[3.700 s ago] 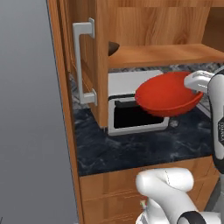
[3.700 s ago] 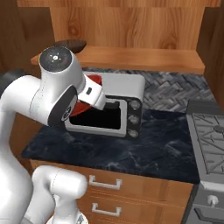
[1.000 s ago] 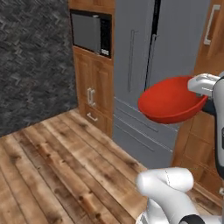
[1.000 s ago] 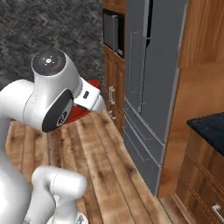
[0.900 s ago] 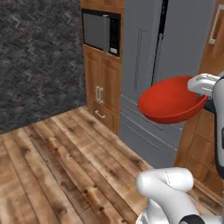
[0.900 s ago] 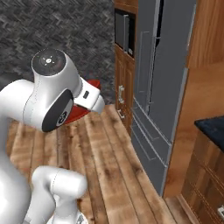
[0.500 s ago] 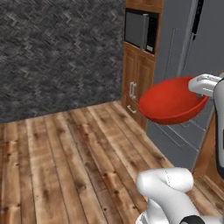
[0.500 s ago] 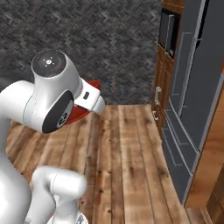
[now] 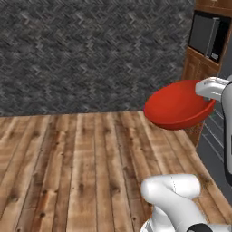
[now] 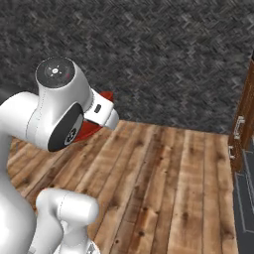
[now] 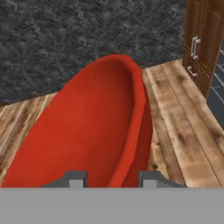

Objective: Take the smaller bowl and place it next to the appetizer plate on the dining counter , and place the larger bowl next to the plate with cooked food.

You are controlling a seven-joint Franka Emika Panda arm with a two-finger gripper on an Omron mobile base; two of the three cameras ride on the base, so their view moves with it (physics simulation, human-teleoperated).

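While the larger bowl [image 9: 179, 105] hangs in mid-air, well above the wooden floor [image 9: 68, 167], it sits clamped by its rim in the claw [image 11: 111, 179], one finger inside the wall and one outside, as the hand view shows. It rides tipped to one side, out to the front of the arm; in the right base view only a red sliver of it [image 10: 101, 99] peeks from behind the big white joint. Around it are the plank floor, a dark herringbone wall [image 9: 90, 50], and, off to the right, a wooden cabinet with a built-in oven [image 9: 206, 34]. Neither the dining table nor either plate can be seen from here, so this looks like the carrying leg of the job.

To do it well, I would keep the grip firm and the wrist quiet, because a rim pinch on a deep glossy bowl could let it swing or slip if the base lurches. Holding it steady and tucked near the body should help until the plate with cooked food comes into sight.

The arm is folded, elbow high, forearm reaching forward, hand roughly horizontal.
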